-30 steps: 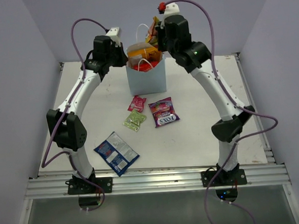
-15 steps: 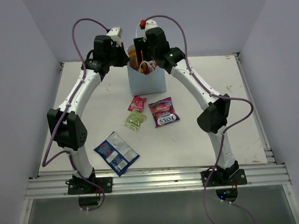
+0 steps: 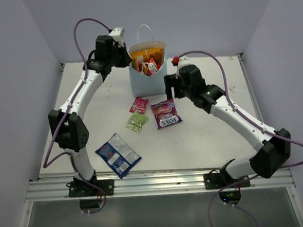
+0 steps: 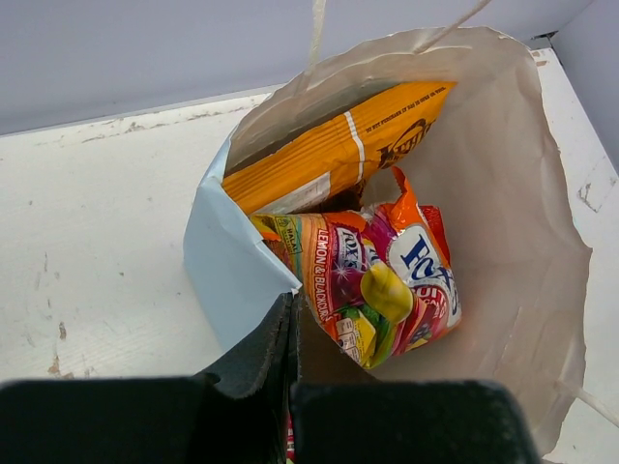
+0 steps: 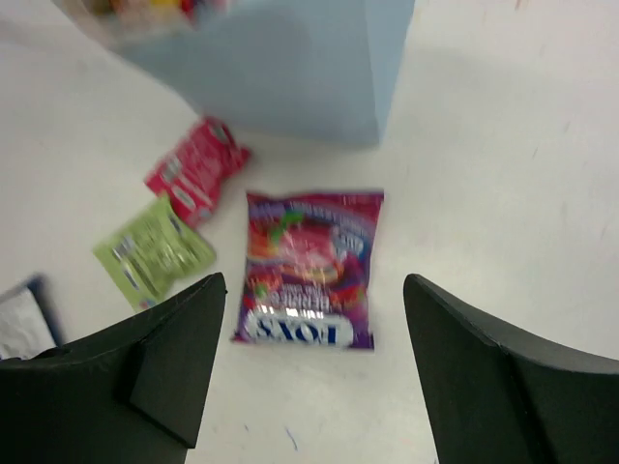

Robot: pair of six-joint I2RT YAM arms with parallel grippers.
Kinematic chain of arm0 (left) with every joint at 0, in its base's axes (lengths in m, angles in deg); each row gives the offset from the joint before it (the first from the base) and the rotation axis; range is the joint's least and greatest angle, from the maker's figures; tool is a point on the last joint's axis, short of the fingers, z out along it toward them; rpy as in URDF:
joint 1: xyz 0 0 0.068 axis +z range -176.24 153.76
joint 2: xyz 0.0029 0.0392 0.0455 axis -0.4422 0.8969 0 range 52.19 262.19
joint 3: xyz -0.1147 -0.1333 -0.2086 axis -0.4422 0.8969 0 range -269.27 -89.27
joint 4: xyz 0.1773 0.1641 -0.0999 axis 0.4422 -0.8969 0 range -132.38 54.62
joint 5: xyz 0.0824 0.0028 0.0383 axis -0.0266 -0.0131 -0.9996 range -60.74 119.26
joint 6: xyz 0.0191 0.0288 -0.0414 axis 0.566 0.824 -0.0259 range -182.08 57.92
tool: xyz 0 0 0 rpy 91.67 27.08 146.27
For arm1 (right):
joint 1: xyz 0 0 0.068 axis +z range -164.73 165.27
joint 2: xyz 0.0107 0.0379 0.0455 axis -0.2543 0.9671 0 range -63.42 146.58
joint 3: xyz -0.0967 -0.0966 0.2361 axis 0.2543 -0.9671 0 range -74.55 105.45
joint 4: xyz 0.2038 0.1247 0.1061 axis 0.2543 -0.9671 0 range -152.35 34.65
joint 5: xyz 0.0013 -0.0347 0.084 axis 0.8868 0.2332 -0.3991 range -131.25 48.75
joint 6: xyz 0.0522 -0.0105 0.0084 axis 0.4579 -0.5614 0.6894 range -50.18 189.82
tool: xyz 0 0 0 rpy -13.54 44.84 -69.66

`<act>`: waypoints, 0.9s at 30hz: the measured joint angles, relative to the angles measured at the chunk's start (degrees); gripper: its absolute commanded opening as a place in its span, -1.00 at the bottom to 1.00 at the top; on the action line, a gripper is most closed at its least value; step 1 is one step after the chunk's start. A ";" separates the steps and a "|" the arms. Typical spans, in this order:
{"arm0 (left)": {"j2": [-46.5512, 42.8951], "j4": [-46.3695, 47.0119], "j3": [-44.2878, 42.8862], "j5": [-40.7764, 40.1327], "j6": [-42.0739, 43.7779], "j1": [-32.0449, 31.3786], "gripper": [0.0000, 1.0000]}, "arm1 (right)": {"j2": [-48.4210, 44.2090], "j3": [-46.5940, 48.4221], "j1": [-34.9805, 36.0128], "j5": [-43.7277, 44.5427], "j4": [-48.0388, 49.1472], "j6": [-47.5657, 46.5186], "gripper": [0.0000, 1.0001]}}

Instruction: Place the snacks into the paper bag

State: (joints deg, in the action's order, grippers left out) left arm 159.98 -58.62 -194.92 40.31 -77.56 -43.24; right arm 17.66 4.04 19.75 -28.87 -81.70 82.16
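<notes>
Paper bag (image 3: pixel 148 82) standing upright on the counter (image 3: pixel 204 141), containing the orange chip bag (image 4: pixel 334 155) and a yellow-red candy bag (image 4: pixel 382 285); the fingers of the left gripper (image 4: pixel 290 314) are pinched shut on the bag's rim at one corner. In front of the paper bag lie the purple candy bag (image 5: pixel 309 266), pink sachet (image 5: pixel 196 166) and green sachet (image 5: pixel 155 251), with the blue-white packet (image 3: pixel 118 155) farthest from it. The right gripper (image 5: pixel 314 285) hangs over the purple candy bag — fingers spread wide, holding nothing.

so the right pincer (image 5: pixel 314 290) is out of the paper bag (image 3: pixel 148 82) now
It hangs open above the purple packet (image 5: pixel 309 266), yellow-red candy bag (image 4: pixel 382 280) left inside.
</notes>
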 measured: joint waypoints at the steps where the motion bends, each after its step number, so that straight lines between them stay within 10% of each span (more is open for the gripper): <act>1: 0.00 0.00 0.00 -0.02 0.02 0.00 -1.00 | -0.35 -3.63 0.00 -0.26 0.50 0.61 0.57; 15: 0.00 -0.09 0.00 -1.14 0.02 0.00 -1.00 | 19.63 -10.60 0.00 -5.42 6.60 2.62 0.50; 21: -0.22 -0.39 0.00 -2.51 0.02 0.00 -1.00 | 24.74 -9.57 0.00 -6.01 10.64 1.97 -1.00; 27: -0.26 -0.44 0.00 -2.97 -0.02 -0.02 -1.00 | 20.24 -11.89 -0.15 -3.61 9.35 1.44 -1.00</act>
State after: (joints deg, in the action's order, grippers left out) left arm 159.72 -59.06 -194.92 37.34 -77.58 -43.26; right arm 37.90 -7.85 19.59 -32.47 -72.35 83.60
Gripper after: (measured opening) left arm 0.005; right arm 0.026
